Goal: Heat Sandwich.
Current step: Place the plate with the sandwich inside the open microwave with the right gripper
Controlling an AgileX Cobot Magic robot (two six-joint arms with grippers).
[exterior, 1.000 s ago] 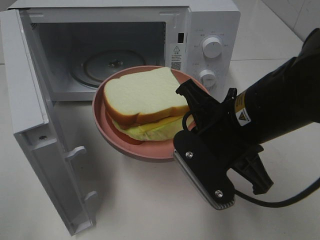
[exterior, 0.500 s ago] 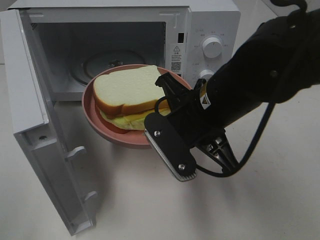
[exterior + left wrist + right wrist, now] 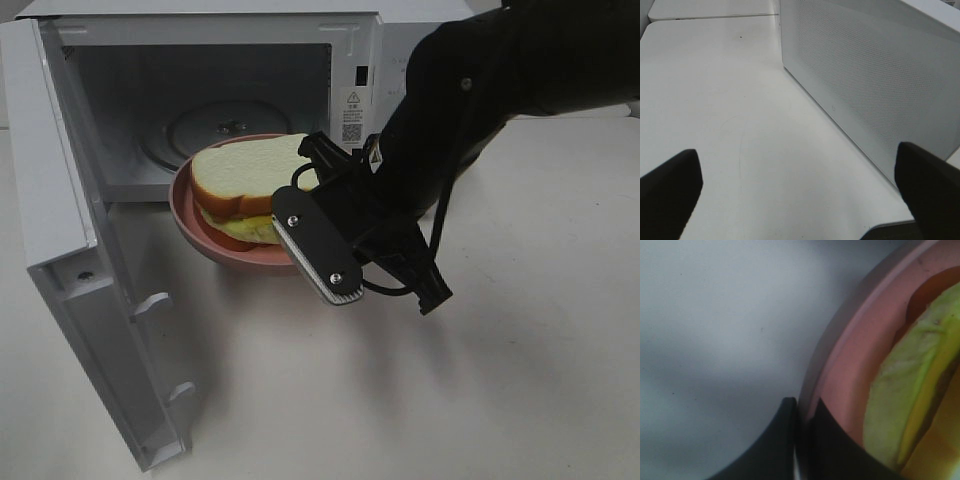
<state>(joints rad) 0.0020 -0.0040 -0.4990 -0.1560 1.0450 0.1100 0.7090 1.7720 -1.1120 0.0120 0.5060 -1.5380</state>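
Fingers: right gripper [image 3: 801,409] pinches plate [image 3: 188,212] rim (sandwich [image 3: 250,170] aboard) at microwave [image 3: 354,62]; left gripper [image 3: 800,189] wide.

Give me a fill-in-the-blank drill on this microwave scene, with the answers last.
The sandwich lies on a round ____ plate. The door of the microwave stands ____. The right gripper has its jaws shut on the plate's ____. The left gripper has its jaws ____.
Missing words: pink; open; rim; open.
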